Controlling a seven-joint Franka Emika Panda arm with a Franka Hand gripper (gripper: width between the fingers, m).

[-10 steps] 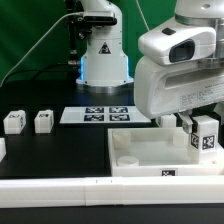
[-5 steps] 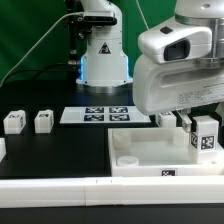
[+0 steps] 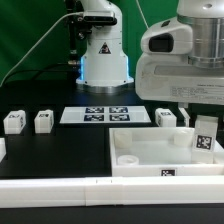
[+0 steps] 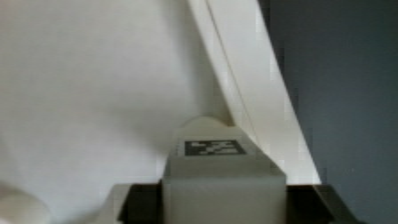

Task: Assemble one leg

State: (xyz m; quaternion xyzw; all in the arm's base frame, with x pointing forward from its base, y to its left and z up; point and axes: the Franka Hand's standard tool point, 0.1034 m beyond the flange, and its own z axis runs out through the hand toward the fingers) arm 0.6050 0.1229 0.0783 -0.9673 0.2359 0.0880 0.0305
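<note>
Exterior view first: the claw point(image 3: 203, 122) hangs straight down from the bulky white wrist housing and is closed on the leg point(image 3: 205, 137), a small white block with a black-and-white tag on its face. The leg stands upright in the grip, its lower end down inside the right-hand front corner of the big white tray point(image 3: 140, 150) on the exterior view's right, close against the tray's raised rim. Whether its foot actually touches the tray floor I cannot tell. Apart from that leg, the tray floor below the claw shows three round white pegs, two at the back and one near the front corner on the exterior view's left.

Just behind the claw, outside the tray, another little block point(image 3: 167, 118) sits on the black table point(image 3: 60, 150). Farther off, toward the exterior view's left of the claw, lies the marker board point(image 3: 95, 114), flat on the table, and to the left of it two more small blocks point(image 3: 43, 121) point(image 3: 13, 121) stand side by side. A long white bar point(image 3: 60, 185) runs along the table edge in front of the claw.

From the wrist view, the fingers point(image 4: 144, 203) show as dark pads on either side of the leg point(image 4: 222, 170), pressed against it, with the tag facing the camera and the tray's rim point(image 4: 249, 70) slanting away behind.
</note>
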